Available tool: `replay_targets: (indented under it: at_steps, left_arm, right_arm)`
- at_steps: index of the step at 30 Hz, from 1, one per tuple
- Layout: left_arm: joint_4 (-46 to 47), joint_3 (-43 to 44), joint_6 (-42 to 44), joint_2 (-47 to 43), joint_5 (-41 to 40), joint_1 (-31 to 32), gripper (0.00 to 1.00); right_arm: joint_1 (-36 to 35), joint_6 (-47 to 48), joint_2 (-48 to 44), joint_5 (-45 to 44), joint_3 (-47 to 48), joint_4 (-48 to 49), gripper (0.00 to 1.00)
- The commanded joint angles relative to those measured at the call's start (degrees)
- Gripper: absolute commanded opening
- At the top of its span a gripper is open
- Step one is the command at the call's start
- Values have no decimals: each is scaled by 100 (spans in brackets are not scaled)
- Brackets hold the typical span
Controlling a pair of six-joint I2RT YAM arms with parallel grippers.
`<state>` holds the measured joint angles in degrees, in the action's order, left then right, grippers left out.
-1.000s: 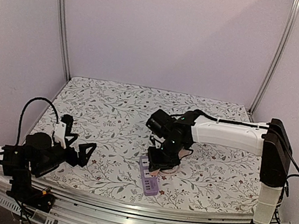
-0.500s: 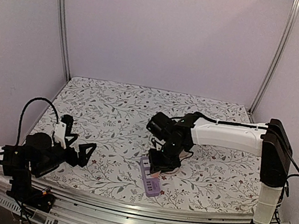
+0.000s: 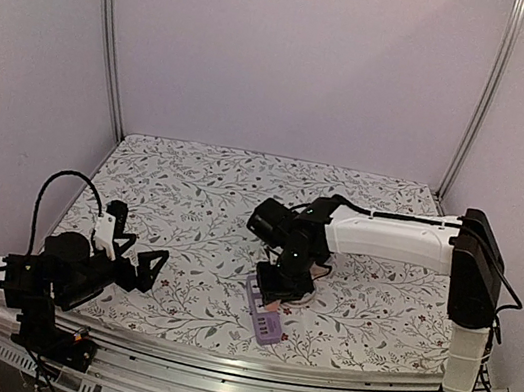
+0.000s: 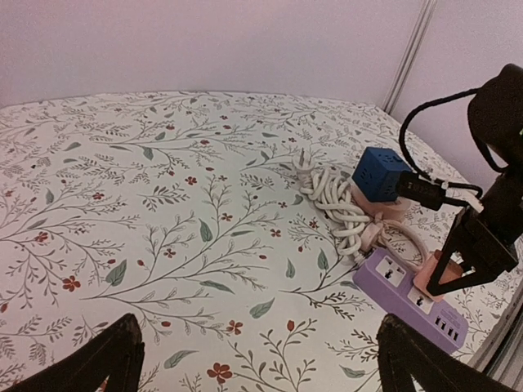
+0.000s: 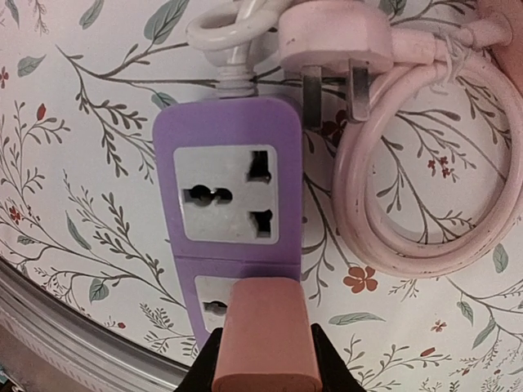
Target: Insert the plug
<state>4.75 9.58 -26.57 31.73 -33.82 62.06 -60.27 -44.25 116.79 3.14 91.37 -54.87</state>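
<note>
A purple power strip point(image 5: 229, 180) lies on the floral cloth near the table's front edge, also visible as a purple power strip point(image 3: 262, 313) and a purple power strip point(image 4: 413, 298). My right gripper point(image 5: 265, 359) is shut on a pink plug point(image 5: 265, 343), held directly over the strip's second socket. From above, the right gripper point(image 3: 277, 285) stands over the strip's middle. The first socket point(image 5: 229, 194) is free. Far to the left, my left gripper point(image 3: 143, 266) hangs open and holds nothing; its fingertips point(image 4: 114, 355) frame bare cloth.
A pink corded plug point(image 5: 335, 37) with its coiled pink cable point(image 5: 417, 163) lies right beside the strip's end. A white coiled cord point(image 4: 331, 192) and a blue cube adapter point(image 4: 382, 171) sit behind it. The metal table rail point(image 3: 242, 365) runs close in front.
The right arm has shifted slightly left and down over the power strip with the pink plug. The left arm has stayed still.
</note>
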Motion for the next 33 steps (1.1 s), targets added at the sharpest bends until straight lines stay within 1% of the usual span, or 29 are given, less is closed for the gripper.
replay_targets:
  at_steps: [1, 8, 21, 26, 33]
  left_arm:
    - [-158, -79, 42, -111, 7, -36, 99]
    - [-161, -88, 45, -140, 8, -36, 100]
    - [-115, -45, 44, 37, -29, -34, 99]
    - [-114, -41, 46, 53, -20, -36, 99]
    - [-115, -44, 46, 36, -19, -36, 100]
  right_arm:
    - [-96, -130, 396, -225, 87, -350, 0]
    - [-134, -192, 590, -256, 83, -348, 0]
    - [-176, -336, 1174, -232, -210, 77, 0]
    - [-200, -382, 1375, -264, -146, 113, 0]
    - [-201, -410, 1353, -285, -122, 58, 9]
